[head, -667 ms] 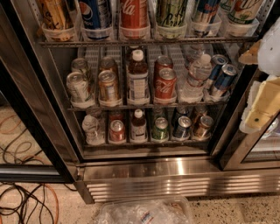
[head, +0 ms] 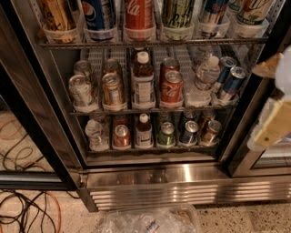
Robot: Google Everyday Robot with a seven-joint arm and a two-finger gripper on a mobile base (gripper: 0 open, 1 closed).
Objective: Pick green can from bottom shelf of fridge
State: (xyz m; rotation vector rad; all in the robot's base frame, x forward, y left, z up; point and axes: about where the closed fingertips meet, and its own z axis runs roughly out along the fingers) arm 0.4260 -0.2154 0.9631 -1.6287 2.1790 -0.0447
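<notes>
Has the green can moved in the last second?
No. The green can stays between bottle and blue can on the bottom shelf; gripper hovers far right.

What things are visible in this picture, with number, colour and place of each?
fridge: one, black frame and steel base, centre.
top rack cans: six in front, mixed colours, top.
middle rack drinks: cans silver, bronze, red, blue, plus two bottles, middle.
bottom shelf: one, grey wire, lowest.
clear bottle: one, bottom shelf, far left.
red can: one, next lane.
brown bottle: one, white cap, centre lane.
green can: one in front, right of that bottle.
dark blue can: one, right of green can.
bronze-brown can: one, far right.
cables: several, orange and black, floor left.
plastic bag: one, clear, floor below fridge.
gripper: one, cream, right edge, outside the fridge.
</notes>
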